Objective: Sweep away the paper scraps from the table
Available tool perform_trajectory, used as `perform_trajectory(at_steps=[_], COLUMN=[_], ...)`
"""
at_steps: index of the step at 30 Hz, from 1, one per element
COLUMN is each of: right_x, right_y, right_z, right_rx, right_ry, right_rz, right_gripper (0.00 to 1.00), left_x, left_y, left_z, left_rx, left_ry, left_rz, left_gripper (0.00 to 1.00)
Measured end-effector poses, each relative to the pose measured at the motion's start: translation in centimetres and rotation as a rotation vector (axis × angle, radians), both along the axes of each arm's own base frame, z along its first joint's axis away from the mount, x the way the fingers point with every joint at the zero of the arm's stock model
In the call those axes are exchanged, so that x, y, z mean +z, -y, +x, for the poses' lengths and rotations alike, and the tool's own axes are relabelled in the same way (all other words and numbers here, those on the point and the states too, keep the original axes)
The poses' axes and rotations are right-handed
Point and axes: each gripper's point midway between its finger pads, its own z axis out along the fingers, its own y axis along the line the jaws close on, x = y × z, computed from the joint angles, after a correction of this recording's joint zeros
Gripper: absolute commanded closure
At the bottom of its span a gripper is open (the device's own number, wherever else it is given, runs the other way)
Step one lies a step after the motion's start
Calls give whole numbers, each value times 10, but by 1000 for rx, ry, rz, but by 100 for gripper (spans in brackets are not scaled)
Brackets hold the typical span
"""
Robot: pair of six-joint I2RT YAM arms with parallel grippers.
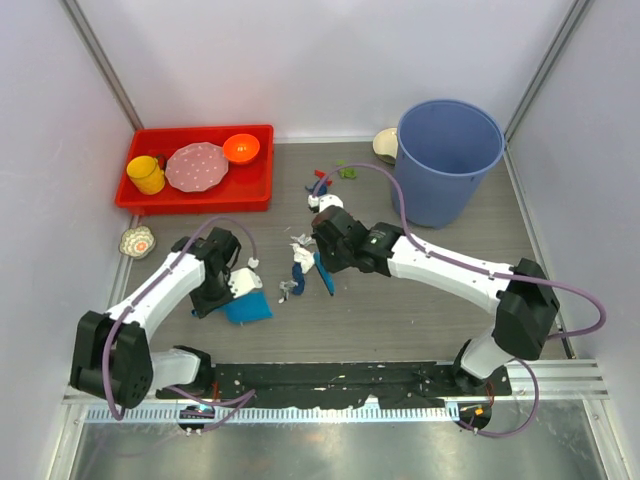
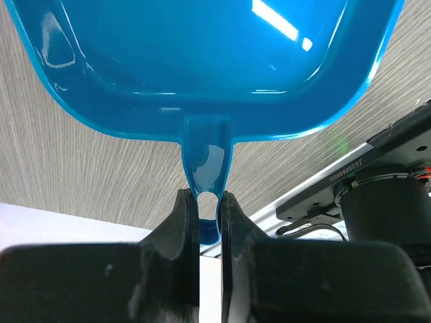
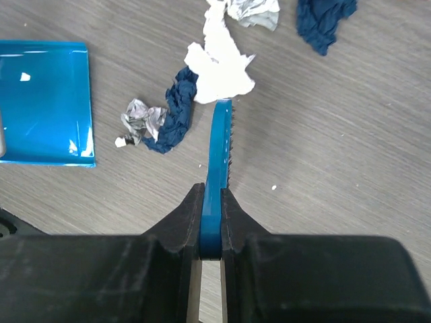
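Scraps bunched mid-table, between brush and dustpan; a few more far off, beside the blue bucket. Right gripper clamped tight on the brush, left gripper pinching the dustpan handle. Best to press bristles flat, drag leftward in short strokes, and hold the pan lip down. Smooth wood-grain, open room; red tray far left.
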Motion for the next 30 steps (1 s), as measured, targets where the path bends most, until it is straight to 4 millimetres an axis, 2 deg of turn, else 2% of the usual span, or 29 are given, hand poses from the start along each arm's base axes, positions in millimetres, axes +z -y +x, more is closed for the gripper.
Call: perform_trajectory(at_steps=[5, 9, 13, 18, 20, 27, 30], right_x=[-13, -35, -34, -32, -28, -20, -8], right_y=[-9, -21, -57, -107, -118, -114, -105], right_z=[-6, -7, -4, -21, -26, -22, -20], right_rx=[23, 46, 101, 216, 245, 242, 229], right_ry=[-27, -65, -65, -82, -72, -56, -22], right_rz=[-6, -24, 26, 75, 79, 70, 58], right_gripper=[99, 99, 99, 99, 99, 99, 99], left_x=[-10, -16, -18, -23, -24, -29, -29], left_y=[8, 15, 21, 30, 32, 40, 50], left_z=[2, 4, 6, 7, 8, 12, 18], left_rx=[0, -1, -5, -13, -14, 24, 35], left_ry=[-27, -33, -29, -38, -45, -35, -4], left_rz=[1, -4, -17, -37, -38, -76, -125], left_gripper=[100, 100, 100, 100, 100, 100, 100])
